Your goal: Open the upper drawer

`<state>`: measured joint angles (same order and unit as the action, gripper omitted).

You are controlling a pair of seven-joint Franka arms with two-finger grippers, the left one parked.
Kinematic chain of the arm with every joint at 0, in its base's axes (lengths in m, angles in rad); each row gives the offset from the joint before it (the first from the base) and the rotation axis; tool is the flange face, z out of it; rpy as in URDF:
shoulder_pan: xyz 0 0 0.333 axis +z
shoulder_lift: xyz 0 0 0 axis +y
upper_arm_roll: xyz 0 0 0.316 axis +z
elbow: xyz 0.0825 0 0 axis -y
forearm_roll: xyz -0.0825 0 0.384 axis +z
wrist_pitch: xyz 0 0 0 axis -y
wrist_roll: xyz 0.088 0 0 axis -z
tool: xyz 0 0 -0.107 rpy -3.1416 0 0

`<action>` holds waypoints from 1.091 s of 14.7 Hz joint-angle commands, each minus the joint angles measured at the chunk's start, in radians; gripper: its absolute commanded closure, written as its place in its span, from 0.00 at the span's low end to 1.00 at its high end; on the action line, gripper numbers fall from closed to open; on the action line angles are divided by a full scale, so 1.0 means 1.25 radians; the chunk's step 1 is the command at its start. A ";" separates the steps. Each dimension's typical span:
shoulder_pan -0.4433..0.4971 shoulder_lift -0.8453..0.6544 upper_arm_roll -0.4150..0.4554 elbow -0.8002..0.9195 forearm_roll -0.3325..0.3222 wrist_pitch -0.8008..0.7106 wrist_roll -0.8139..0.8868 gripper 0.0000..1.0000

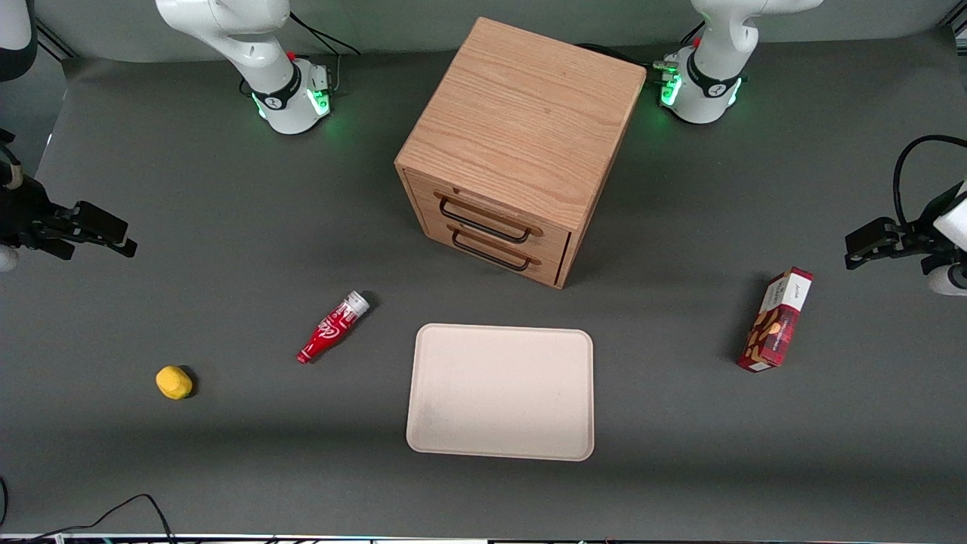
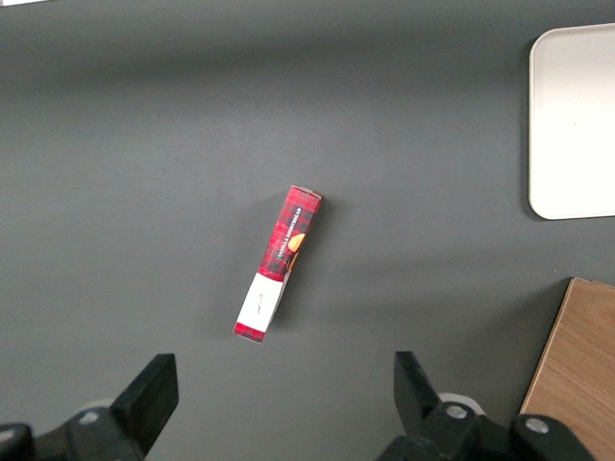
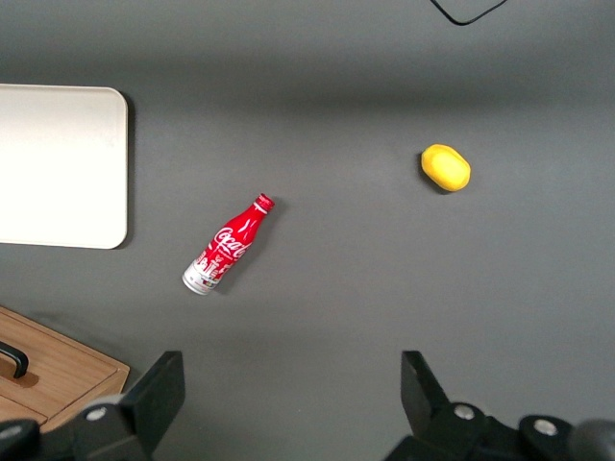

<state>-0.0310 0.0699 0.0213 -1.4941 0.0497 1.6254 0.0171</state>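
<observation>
The oak cabinet (image 1: pixel 521 113) stands mid-table, its front facing the front camera at an angle. The upper drawer (image 1: pixel 483 217) is shut, with its thin black wire handle (image 1: pixel 521 239) against the face. The lower drawer (image 1: pixel 495 249) under it is shut too. My gripper (image 1: pixel 125 238) hangs far off toward the working arm's end of the table, above bare mat. It is open with nothing between its fingers (image 3: pixel 163 384). In the right wrist view a corner of the cabinet (image 3: pixel 58 375) shows with the end of one black handle.
A red bottle (image 1: pixel 333 327) lies on its side between my gripper and the cabinet. A yellow lump (image 1: pixel 174 382) sits nearer the front camera. In front of the drawers lies a pale tray (image 1: pixel 501 391). A red snack box (image 1: pixel 776 320) stands toward the parked arm's end.
</observation>
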 commanded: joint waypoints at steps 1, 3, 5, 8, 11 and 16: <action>0.010 0.015 -0.005 0.032 0.002 -0.022 0.013 0.00; 0.020 0.021 -0.005 0.037 0.002 -0.022 0.012 0.00; 0.022 0.024 -0.004 0.044 0.004 -0.023 0.011 0.00; 0.058 0.025 0.010 0.045 0.001 -0.030 0.012 0.00; 0.131 0.034 0.014 0.048 -0.054 -0.030 0.010 0.00; 0.265 0.086 0.026 0.098 -0.069 -0.029 -0.049 0.00</action>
<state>0.2361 0.1196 0.0491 -1.4528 -0.0131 1.6100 -0.0107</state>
